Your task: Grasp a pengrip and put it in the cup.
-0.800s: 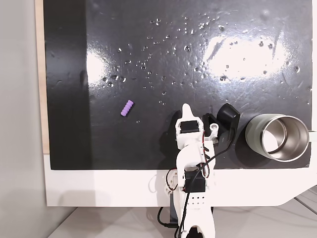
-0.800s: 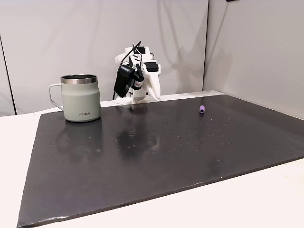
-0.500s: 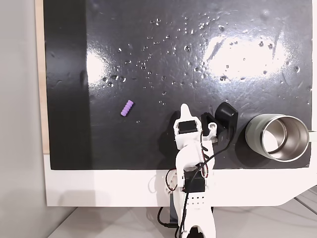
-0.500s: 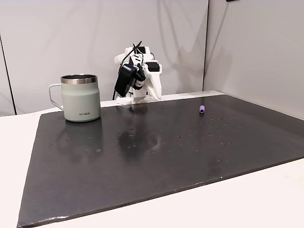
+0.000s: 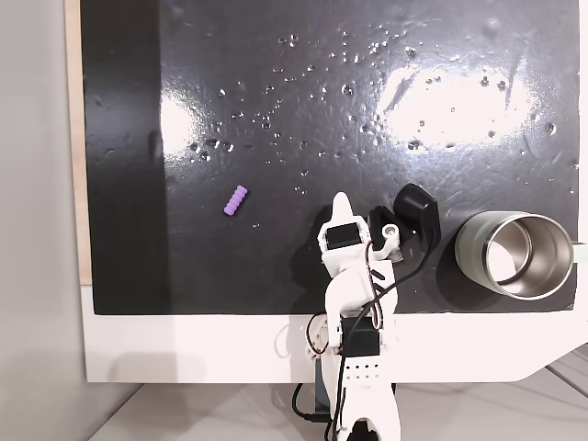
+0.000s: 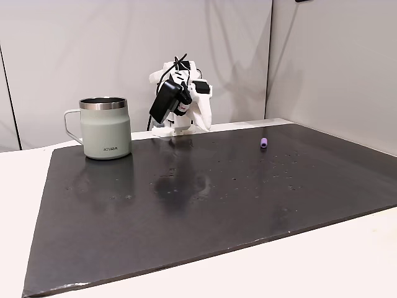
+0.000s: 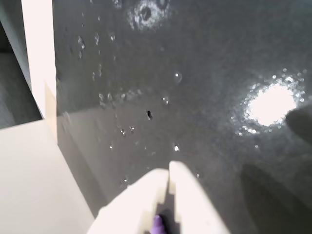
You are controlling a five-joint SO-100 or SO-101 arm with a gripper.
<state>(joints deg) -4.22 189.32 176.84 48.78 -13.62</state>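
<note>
Closed, fingertips of the gripper [image 7: 169,168] pressed together with nothing between them (a sliver of purple peeks below them in the wrist view). Raised above the near edge of the black mat [image 5: 276,110] in a fixed view, folded close to the white arm [image 5: 354,294]. Lying flat on the mat, left of the gripper [image 5: 342,200] and well apart: the pengrip [image 5: 236,200]. Standing upright to the right, near the mat's corner: the cup [image 5: 514,254], handle showing in a fixed view [image 6: 104,127].
</note>
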